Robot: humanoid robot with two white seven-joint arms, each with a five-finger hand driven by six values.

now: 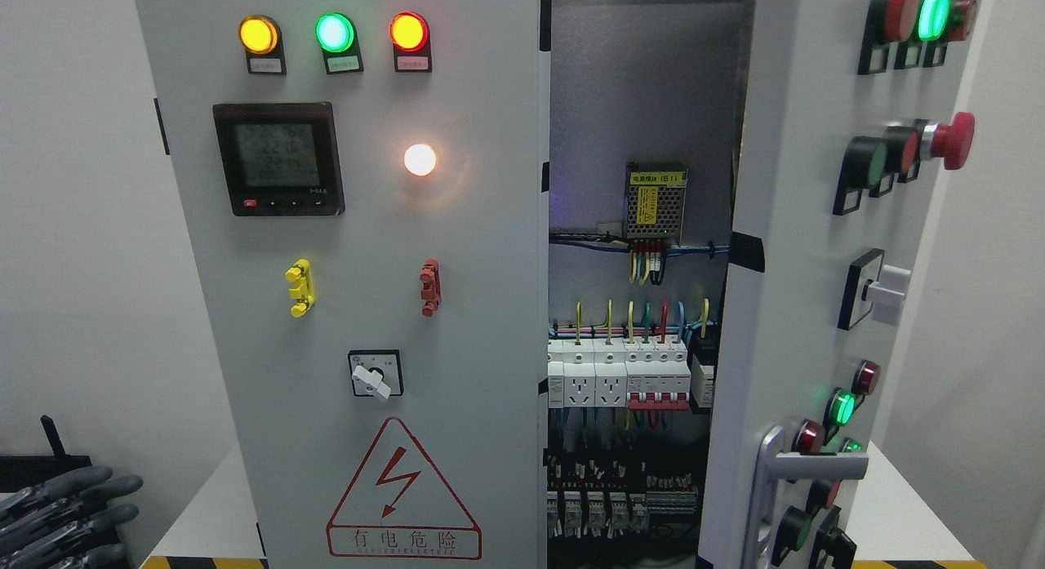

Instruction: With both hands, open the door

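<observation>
Swinging the right door (804, 251) wider looks like the step in hand: it already stands well ajar, hinged on the right of the cabinet (343, 308), showing breakers (620, 373) and wiring in the gap, while the left door (359, 226) beside it is shut. My judgement is that the push should be steady and taken at the silver lever handle (804, 471) low on that door, clear of the red mushroom button (951, 139) and the lit indicators above it. The left hand (61, 512) is moving at the lower left of the cabinet, grey fingers loosely extended, grasping nothing; the right hand is out of view. The cabinet stands on a white table (906, 512) with hazard striping along its near edge, plain pale walls (73, 226) to either side.
</observation>
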